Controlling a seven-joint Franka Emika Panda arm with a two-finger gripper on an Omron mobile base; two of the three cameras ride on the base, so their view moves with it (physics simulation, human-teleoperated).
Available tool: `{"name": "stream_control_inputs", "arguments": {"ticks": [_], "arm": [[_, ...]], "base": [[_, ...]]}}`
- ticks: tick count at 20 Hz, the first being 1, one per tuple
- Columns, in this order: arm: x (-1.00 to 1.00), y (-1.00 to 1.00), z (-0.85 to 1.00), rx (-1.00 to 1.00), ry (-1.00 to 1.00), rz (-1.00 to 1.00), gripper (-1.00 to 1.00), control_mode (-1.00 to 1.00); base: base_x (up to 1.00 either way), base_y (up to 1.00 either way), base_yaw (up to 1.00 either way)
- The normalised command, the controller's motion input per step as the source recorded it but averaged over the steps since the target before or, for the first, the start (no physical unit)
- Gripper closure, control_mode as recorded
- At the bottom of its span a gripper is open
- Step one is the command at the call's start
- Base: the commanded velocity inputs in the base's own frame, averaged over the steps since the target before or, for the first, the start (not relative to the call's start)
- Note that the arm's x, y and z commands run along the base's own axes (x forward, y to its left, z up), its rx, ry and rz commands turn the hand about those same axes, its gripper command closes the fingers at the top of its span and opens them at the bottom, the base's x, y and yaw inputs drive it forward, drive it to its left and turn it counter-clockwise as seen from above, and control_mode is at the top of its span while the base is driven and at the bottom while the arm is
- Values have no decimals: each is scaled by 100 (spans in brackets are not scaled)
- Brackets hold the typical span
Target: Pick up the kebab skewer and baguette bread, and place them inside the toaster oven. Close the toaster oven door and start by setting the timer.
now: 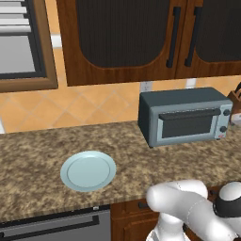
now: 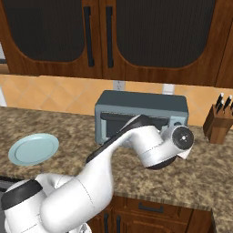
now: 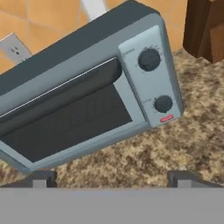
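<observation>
The arm hides much of the toaster oven (image 2: pixel 119 107) in the right base view, while the hand view shows its closed door (image 3: pixel 65 118) and two knobs (image 3: pixel 149 59) on the bench (image 3: pixel 175 144), beyond the wide, empty gripper (image 3: pixel 115 178).

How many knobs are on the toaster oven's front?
2, both on the toaster oven right-hand panel: the upper knob near the top, the lower knob below it, above a small red button.
</observation>
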Motion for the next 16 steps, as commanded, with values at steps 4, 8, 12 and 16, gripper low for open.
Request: {"name": "stream_control_inputs", "arguments": {"ticks": [4, 8, 12, 16], "arm": [[19, 2, -56, 39, -4, -30, -100, -100], [26, 0, -34, 25, -8, -23, -100, -100], [40, -23, -11, 19, -2, -21, -100, -100], [40, -18, -2, 12, -3, -10, -100, -100]], "base": [[0, 0, 0], [0, 0, 0], [0, 0, 0], [0, 0, 0]]}}
